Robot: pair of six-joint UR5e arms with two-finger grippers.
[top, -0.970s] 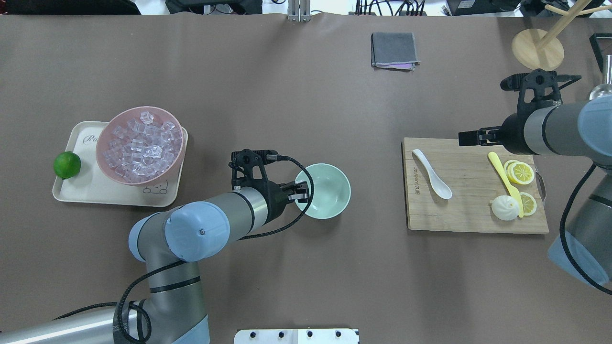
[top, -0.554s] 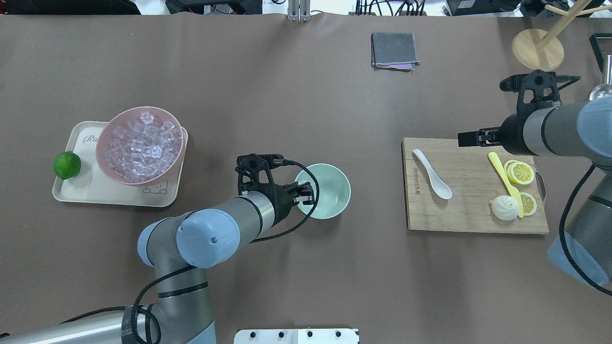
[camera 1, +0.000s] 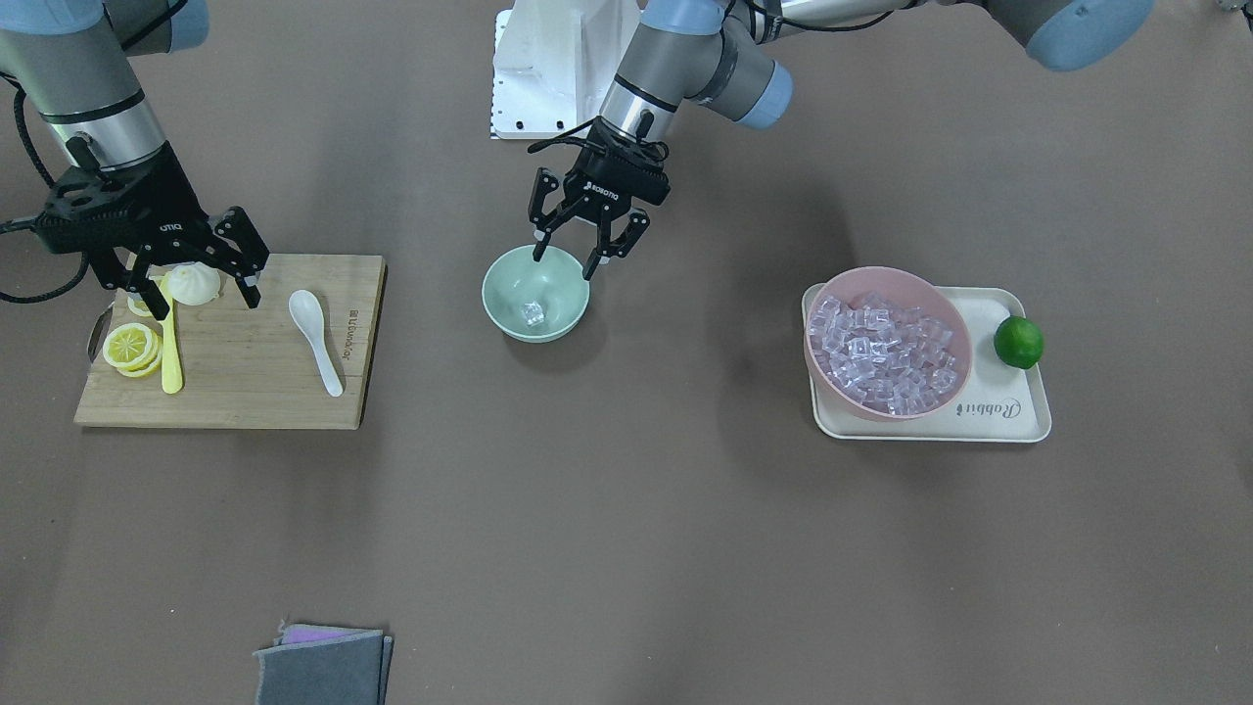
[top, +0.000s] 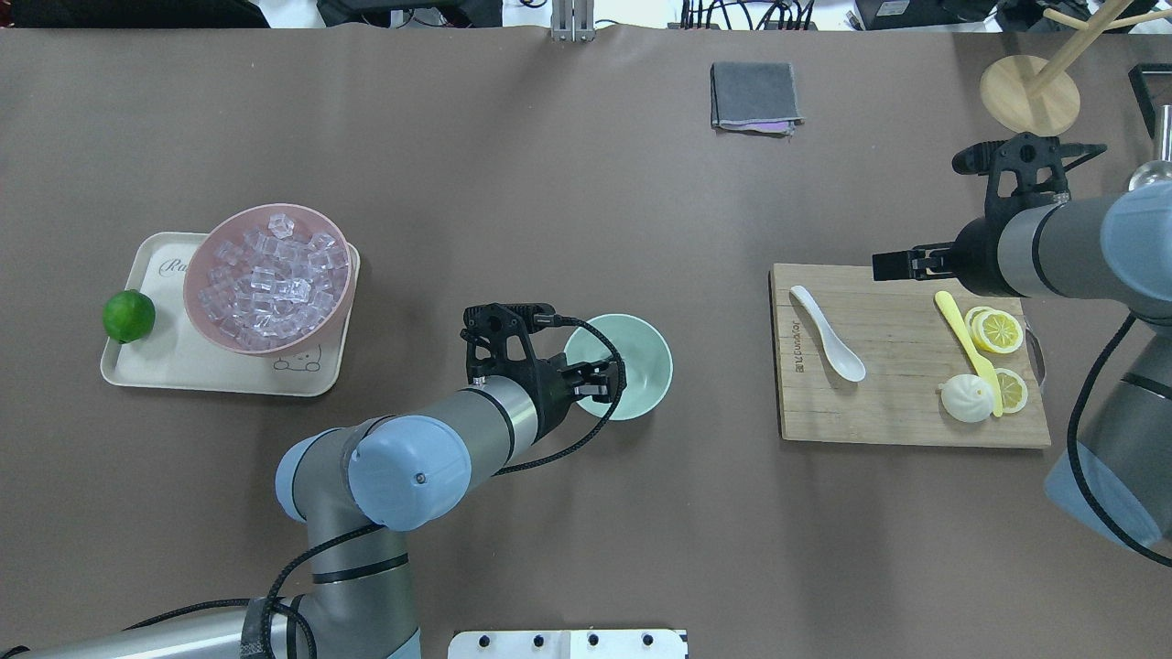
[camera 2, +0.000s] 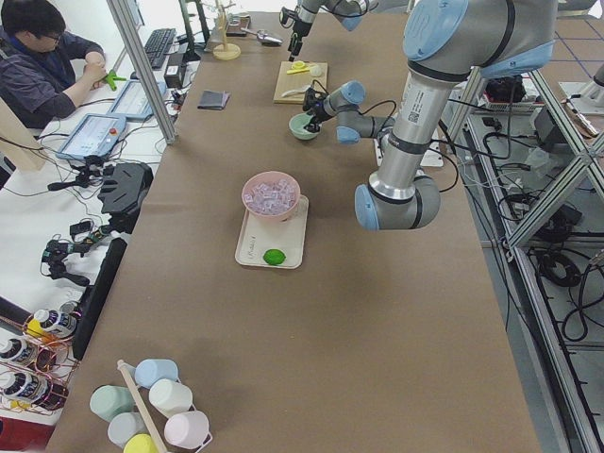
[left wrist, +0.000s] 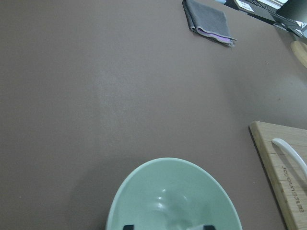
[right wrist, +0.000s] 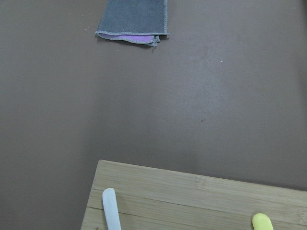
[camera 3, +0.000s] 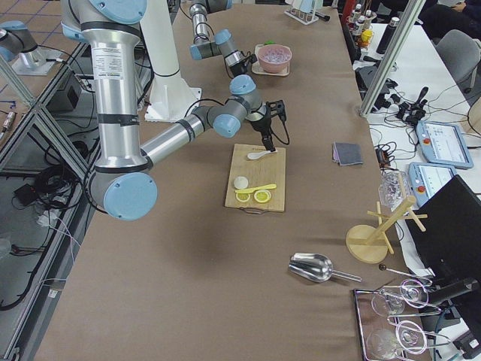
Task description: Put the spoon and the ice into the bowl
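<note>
The mint-green bowl stands mid-table, and one clear ice cube lies inside it. My left gripper is open and empty just above the bowl's robot-side rim. In the overhead view the left gripper overlaps the bowl. The white spoon lies on the wooden cutting board, and it also shows in the overhead view. My right gripper is open and empty, hovering over the board's robot-side edge, apart from the spoon.
A pink bowl full of ice cubes sits on a cream tray with a lime. The board also holds a yellow knife, lemon slices and a bun. A grey cloth lies far back.
My left arm has moved right, carrying the gripper further over the bowl. The right gripper has shifted only slightly.
</note>
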